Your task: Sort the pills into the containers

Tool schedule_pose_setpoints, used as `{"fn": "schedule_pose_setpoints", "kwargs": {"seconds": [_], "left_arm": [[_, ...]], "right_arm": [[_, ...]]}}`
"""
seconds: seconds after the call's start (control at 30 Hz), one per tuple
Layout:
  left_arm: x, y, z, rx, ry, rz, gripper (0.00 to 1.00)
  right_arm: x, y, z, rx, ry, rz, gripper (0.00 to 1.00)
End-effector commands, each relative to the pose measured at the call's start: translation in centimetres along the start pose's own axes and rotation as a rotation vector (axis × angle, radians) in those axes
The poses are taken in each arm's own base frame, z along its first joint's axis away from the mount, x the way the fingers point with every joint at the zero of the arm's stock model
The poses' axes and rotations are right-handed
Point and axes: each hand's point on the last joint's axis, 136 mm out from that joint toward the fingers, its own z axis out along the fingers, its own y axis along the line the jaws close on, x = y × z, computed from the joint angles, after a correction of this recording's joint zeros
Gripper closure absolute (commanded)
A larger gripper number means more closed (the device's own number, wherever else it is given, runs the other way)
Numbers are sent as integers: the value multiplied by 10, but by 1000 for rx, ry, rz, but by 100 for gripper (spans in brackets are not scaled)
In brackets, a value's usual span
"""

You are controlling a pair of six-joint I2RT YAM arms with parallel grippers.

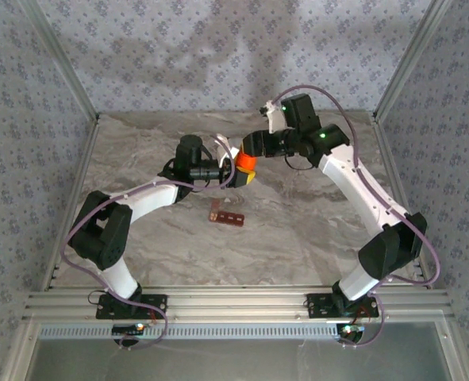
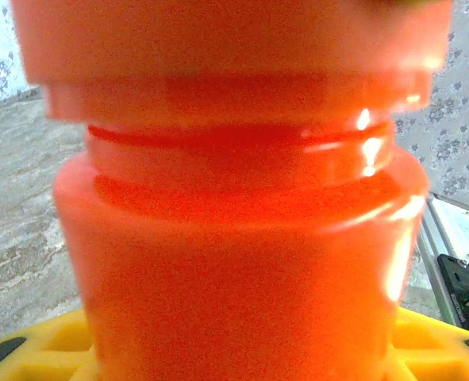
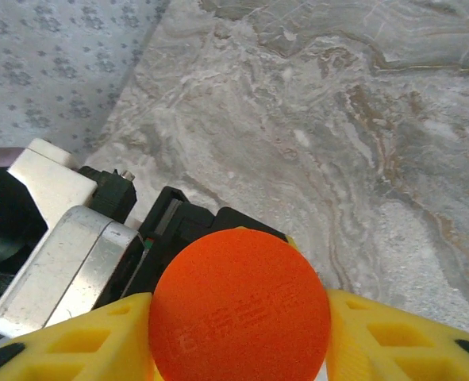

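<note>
Marble table point(image 1: 297, 230): the top view showed the containers point(image 1: 228, 216) lying apart; my left gripper point(image 2: 242, 349) clamped the orange bottle point(image 1: 246, 163) as my right gripper opened around it, contents indiscernible.

Bottle point(image 1: 245, 163) behind containers point(image 1: 227, 215)

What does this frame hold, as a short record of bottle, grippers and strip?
bottle: orange, held by left gripper
left gripper: shut on bottle, yellow fingers flanking its body
right gripper: opening around bottle, fingers flanking its round end
strip: flat on table, nearer the arm bases than the bottle, apart from both grippers
strip contents: too small to tell
</note>
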Motion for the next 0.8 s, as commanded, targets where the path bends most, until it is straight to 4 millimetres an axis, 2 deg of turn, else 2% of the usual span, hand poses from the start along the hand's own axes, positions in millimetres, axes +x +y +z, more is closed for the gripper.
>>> {"fn": "schedule_pose_setpoints", "kwargs": {"seconds": [0.0,0.07,0.17,0.27,0.37,0.47,0.77], "left_arm": [[-43,-22,-2,65,-112,169,100],[-42,-22,-3,64,-111,169,100],[-41,-21,-3,62,-111,166,100],[-42,-22,-4,62,-115,168,100],[-43,-24,-5,67,-118,170,100],[-45,-27,-6,78,-121,169,100],[-45,-32,-6,102,-117,165,100]], "right_arm": [[-5,8,-13,-82,14,24,39],[-11,13,-25,-121,-5,2,28],[-14,20,-44,-163,-25,-49,18],[-12,28,-61,-204,-35,-104,14],[-13,25,-71,-179,-59,-160,13],[-17,14,-73,-140,-84,-196,13],[-25,19,-56,-222,-61,-229,13]]}}
